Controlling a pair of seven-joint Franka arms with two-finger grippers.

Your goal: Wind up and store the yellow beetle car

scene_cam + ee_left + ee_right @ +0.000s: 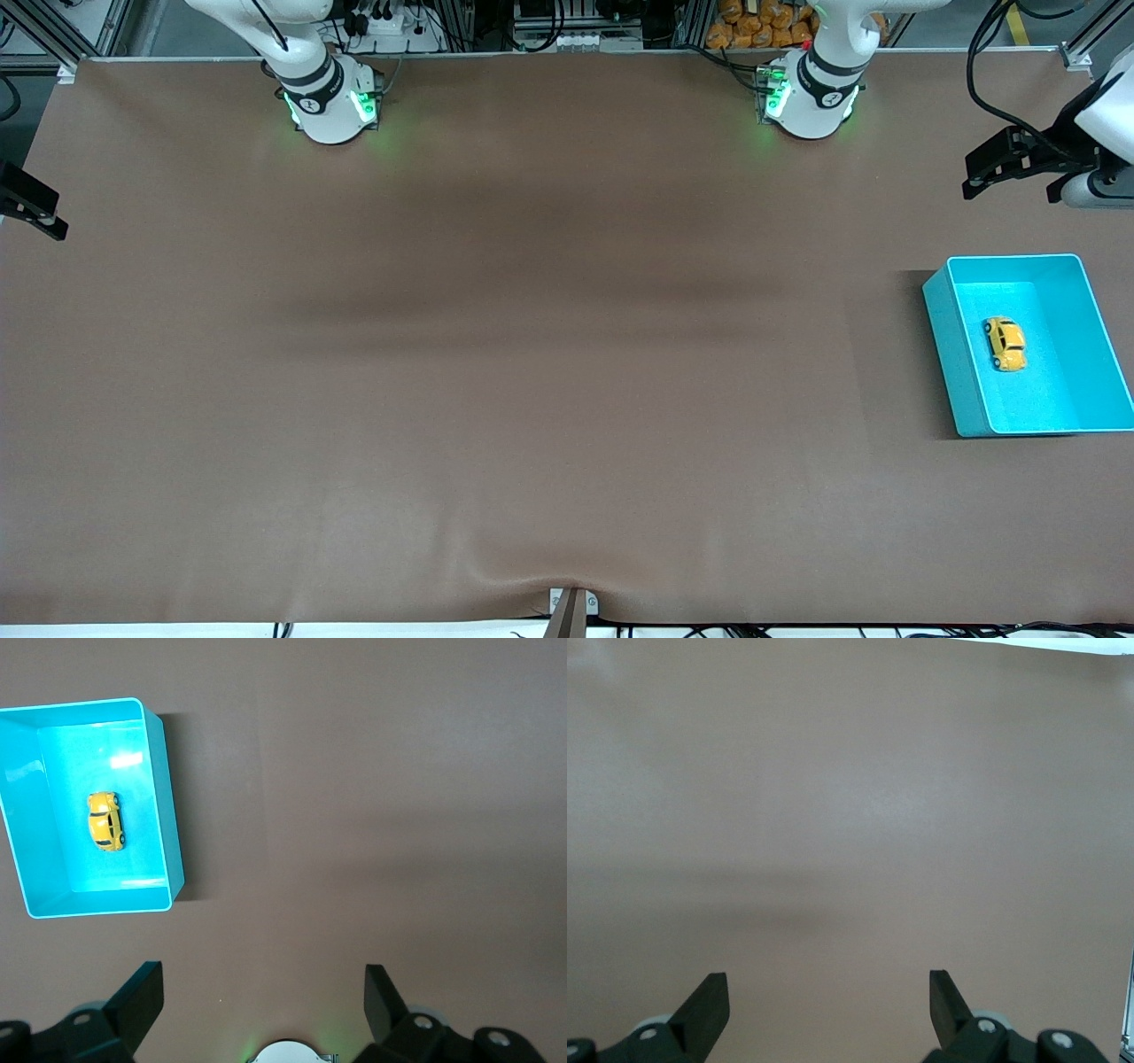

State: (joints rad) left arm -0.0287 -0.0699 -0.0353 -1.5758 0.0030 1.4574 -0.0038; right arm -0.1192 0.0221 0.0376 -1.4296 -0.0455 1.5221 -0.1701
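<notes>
step in hand: car already lies in the bin, so the storing looks done by how things sit; my judgement is the arms are parked and the task is at or close to its end.
yellow beetle car (pixel 1005 343): right-centre of the front frame, on the floor of the turquoise bin (pixel 968 390), roughly mid-floor, on its wheels, clear of all four walls. in the left wrist view the car (pixel 105 820) shows at upper left, inside the bin (pixel 167 815).
left gripper (pixel 992 171): upper right edge of the front frame, up in the air over the surface (pixel 532 354) just above the bin's top wall in the frame; fingers spread wide with nothing between them, seen also at the bottom of its own wrist view (pixel 264 997).
right gripper (pixel 35 211): left edge of the front frame, over bare surface, waiting; in its own view (pixel 828 1005) the fingers stand wide apart and empty.
doing it well: if anything is left, i would judge it is only to keep both grippers high and away from the bin rim so the light bin is not nudged; the car is small and would roll if the bin is bumped.
count: cars one; bins one; arms two; grippers two, both empty.
</notes>
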